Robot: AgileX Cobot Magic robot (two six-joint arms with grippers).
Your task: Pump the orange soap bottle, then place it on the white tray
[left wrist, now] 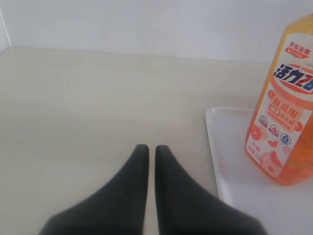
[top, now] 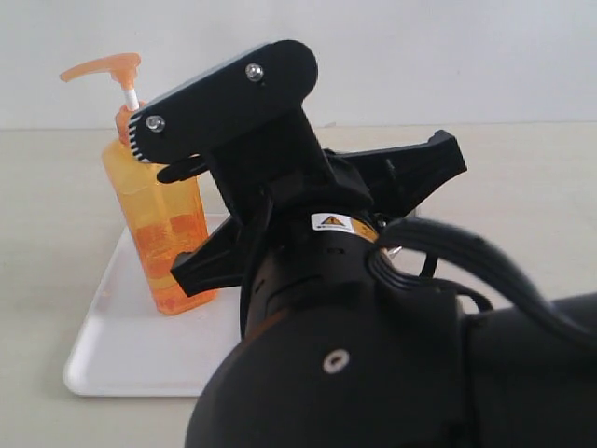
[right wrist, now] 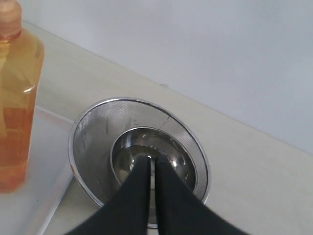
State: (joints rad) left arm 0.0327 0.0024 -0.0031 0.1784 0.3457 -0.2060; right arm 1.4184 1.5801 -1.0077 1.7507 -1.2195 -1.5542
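The orange soap bottle (top: 163, 233) is standing upright in the left half of the exterior frame. Its base is resting on the white tray (top: 121, 355), which is lying flat in the lower left on the pale tabletop (top: 47, 205). The bottle's orange pump head (top: 103, 67) is sitting on its white stem in the upper left, spout pointing toward the left edge. A black robot arm (top: 373, 308) is filling the centre and lower right of that frame and is covering part of the bottle's right side; it is the right arm. In the left wrist view the left gripper (left wrist: 147, 152) is showing its two black fingers drawn together with only a thin slit between them, holding nothing, and is hovering over bare tabletop near the tray (left wrist: 234, 186). There the bottle (left wrist: 286, 117) is standing on the tray with its white-and-orange label (left wrist: 283, 122) facing the camera. In the right wrist view the right gripper (right wrist: 152, 164) is likewise pressed together and empty, hanging over a round steel strainer bowl (right wrist: 93, 132). The bowl is sitting right at the edge of the tray (right wrist: 34, 196); whether the two are touching cannot be told. The bottle (right wrist: 14, 98) is standing apart from both grippers.
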